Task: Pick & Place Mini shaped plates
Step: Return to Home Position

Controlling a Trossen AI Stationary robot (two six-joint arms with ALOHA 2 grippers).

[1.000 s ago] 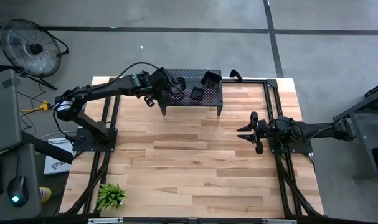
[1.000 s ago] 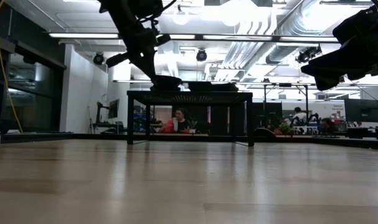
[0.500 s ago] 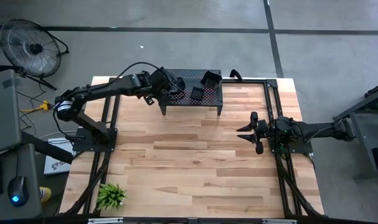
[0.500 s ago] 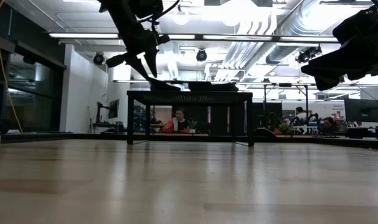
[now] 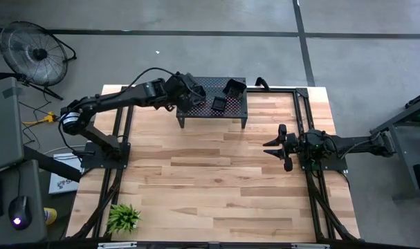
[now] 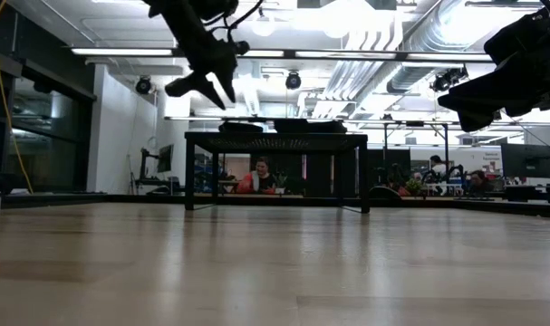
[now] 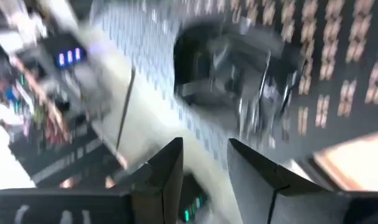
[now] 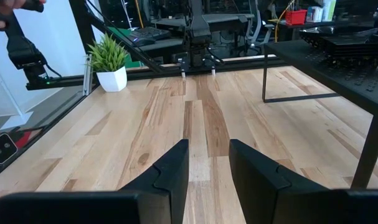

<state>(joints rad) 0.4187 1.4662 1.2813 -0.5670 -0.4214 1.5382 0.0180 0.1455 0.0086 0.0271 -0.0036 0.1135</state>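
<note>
At upper centre the left gripper (image 5: 189, 95) hovers empty, fingers apart, over the stand (image 5: 234, 109) of plates (image 5: 234, 88). Lift clear before swinging home; right gripper (image 5: 274, 146), also apart, waits mid-right

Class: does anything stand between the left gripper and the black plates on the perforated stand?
Nothing visible does. The left gripper hangs open and empty above the stand, with only air between it and the plates below. The right gripper waits at the right of the table.

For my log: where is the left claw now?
In the low view, the open left claw hangs above the left end of the stand, clear of the plates.
</note>
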